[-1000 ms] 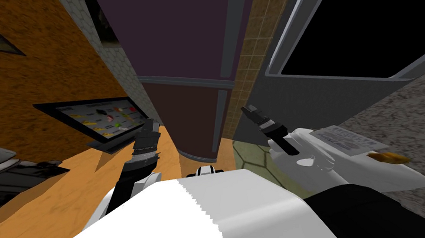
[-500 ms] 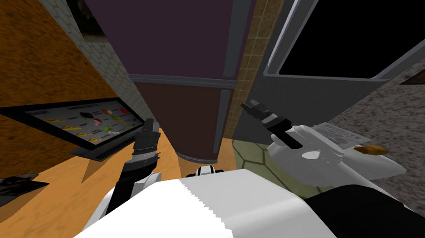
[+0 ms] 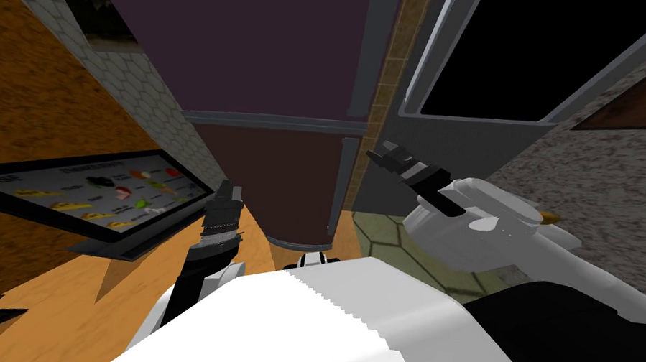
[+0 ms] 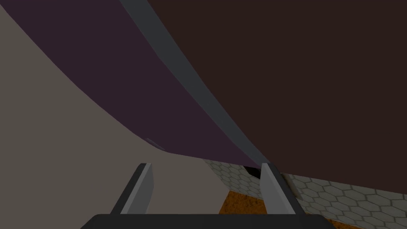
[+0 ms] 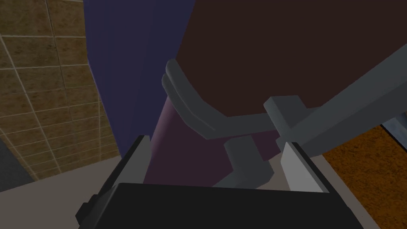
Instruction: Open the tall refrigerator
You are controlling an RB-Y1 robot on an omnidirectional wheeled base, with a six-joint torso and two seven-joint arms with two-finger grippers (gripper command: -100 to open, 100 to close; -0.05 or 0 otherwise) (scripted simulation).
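Tall dark purple-brown refrigerator [image 3: 274, 56] dead ahead, doors shut. Right gripper [image 3: 382, 156] spread, empty, near grey bar handles [image 3: 343, 184], around neither. Left gripper [image 3: 229, 191] spread, idle by lower door. Risk: closing beside bar and slipping off, or taking wrong door's bar.

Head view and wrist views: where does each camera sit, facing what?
Head view: on the head, looking steeply down at the refrigerator; left gripper and right gripper show.
Left wrist view: on the left hand, facing the refrigerator's front; open fingers show.
Right wrist view: on the right hand, facing its grey handles; open fingers show.
Both wrist views share the refrigerator.
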